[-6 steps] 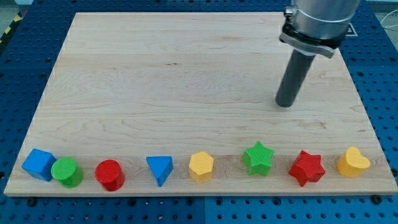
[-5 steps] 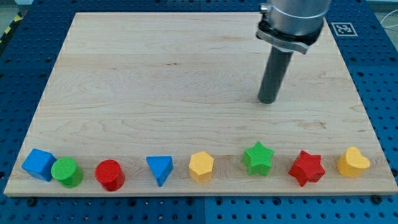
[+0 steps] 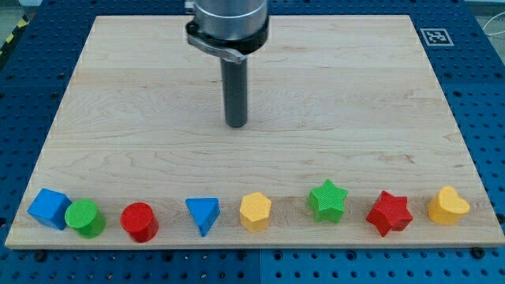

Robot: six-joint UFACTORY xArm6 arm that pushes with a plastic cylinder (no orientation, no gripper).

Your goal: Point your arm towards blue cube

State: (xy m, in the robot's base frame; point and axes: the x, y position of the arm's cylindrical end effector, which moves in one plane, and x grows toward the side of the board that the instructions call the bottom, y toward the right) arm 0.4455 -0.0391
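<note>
Eight blocks (image 3: 256,211) on one board (image 3: 158,95).

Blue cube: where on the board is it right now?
The blue cube sits at the board's bottom-left corner, touching the green cylinder on its right; my tip is far off, up near mid-board.

Wooden board (image 3: 158,95), light grain, sits on blue perforated bench (image 3: 16,118). All 8 blocks in one row along board's bottom edge, view's left to right: blue cube (image 3: 49,208), green cylinder (image 3: 85,218) touching it, red cylinder (image 3: 140,222), blue triangle (image 3: 203,214), yellow hexagon (image 3: 256,211), green star (image 3: 327,200), red star (image 3: 389,213), yellow heart (image 3: 448,206). My tip (image 3: 236,125) on board mid-area, well apart from the row, above blue triangle/yellow hexagon. Fiducial tag (image 3: 436,36) off board's top right corner.
</note>
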